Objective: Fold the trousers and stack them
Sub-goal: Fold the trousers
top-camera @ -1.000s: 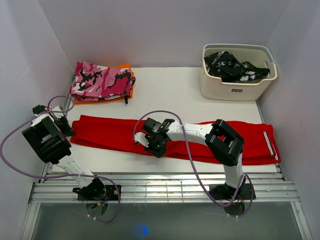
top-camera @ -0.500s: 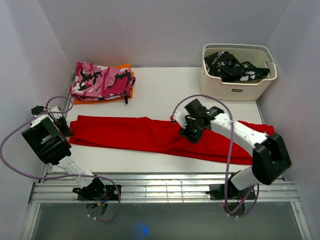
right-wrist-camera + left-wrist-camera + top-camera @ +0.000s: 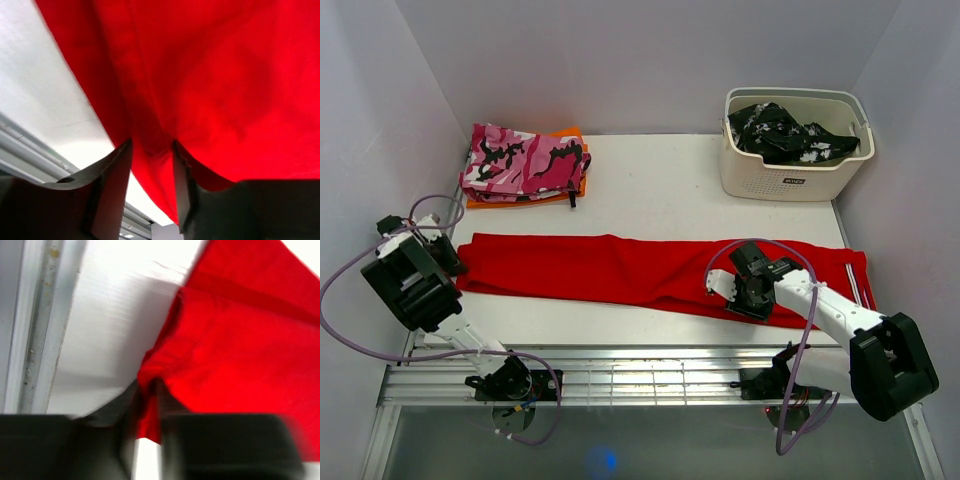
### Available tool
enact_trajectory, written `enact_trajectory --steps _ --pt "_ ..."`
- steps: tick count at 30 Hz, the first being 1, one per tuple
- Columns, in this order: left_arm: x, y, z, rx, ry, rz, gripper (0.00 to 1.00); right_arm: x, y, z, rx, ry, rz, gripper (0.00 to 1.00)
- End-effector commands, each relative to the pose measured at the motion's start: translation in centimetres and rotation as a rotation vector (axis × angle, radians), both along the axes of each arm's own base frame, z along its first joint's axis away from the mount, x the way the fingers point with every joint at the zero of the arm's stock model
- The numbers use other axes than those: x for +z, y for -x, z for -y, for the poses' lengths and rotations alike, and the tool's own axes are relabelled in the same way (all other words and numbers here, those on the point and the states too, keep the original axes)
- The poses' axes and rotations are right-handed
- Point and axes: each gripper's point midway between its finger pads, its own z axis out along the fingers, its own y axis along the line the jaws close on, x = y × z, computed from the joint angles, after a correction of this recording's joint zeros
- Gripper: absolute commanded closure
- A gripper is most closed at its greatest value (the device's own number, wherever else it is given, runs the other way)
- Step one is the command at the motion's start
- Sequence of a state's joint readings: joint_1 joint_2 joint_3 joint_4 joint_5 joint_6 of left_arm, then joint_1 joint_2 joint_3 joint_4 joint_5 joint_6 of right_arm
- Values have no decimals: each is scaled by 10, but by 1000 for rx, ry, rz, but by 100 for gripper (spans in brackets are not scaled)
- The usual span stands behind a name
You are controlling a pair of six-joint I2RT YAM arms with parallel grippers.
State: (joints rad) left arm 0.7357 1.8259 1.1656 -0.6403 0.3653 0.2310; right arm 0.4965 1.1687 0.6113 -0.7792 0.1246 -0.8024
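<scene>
The red trousers (image 3: pixel 620 268) lie stretched in a long band across the table, with thin white stripes (image 3: pixel 860 285) at the right end. My left gripper (image 3: pixel 452 262) is at the far left end and is starting to open on the corner of the fabric, which shows between its fingers in the left wrist view (image 3: pixel 149 410). My right gripper (image 3: pixel 738 295) sits on the near edge of the trousers right of centre. In the right wrist view (image 3: pixel 152 160) its jaws stand narrowly apart with the red hem (image 3: pixel 210 75) bunched between them.
A folded pink-black-white camouflage garment (image 3: pixel 525 160) lies on an orange one at the back left. A white basket (image 3: pixel 795 175) holding a black-and-white garment (image 3: pixel 785 132) stands at the back right. Metal rails (image 3: pixel 640 375) run along the near edge; walls enclose three sides.
My right gripper has slid right along the near edge of the trousers, from left of centre to right of centre. The fabric now lies flatter and straighter. The left gripper has begun to open.
</scene>
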Motion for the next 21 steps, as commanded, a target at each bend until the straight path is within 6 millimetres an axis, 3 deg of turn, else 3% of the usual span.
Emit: enact_trajectory --steps 1,2,3,4,7,8,10,11,13,14,15,16,17,21 --pt "43 -3 14 -119 -12 120 63 -1 -24 -2 0 4 92 58" --pt "56 -5 15 -140 -38 153 40 -4 -24 -3 -6 6 85 62" --pt "88 -12 16 -181 -99 238 29 -3 -28 -5 -6 -3 92 69" --pt "106 -15 16 -197 -133 280 14 -3 -29 -6 -7 -5 91 74" --pt "178 -36 35 -305 -259 449 13 -2 -32 -10 -6 -13 87 81" --pt "192 -42 46 -343 -279 480 13 -2 -32 -10 -8 -12 84 82" --pt "213 -58 98 -487 -273 535 16 0 -34 -10 -10 -13 89 87" --pt "218 -68 144 -600 -231 559 19 2 -34 -11 -10 -14 94 89" --pt "202 -70 195 -706 -119 520 30 3 -33 -10 -12 -11 92 92" --pt "187 -64 239 -782 -29 484 35 5 -34 -10 -12 -14 100 92" --pt "176 -62 260 -817 15 461 41 7 -34 -9 -15 -13 106 92" --pt "158 -62 276 -832 68 414 53 9 -34 -9 -15 -15 109 92" --pt "140 -49 309 -879 144 363 58 12 -35 -9 -14 -16 117 92" --pt "98 -43 355 -920 219 288 71 22 -40 -11 -11 -30 147 92"
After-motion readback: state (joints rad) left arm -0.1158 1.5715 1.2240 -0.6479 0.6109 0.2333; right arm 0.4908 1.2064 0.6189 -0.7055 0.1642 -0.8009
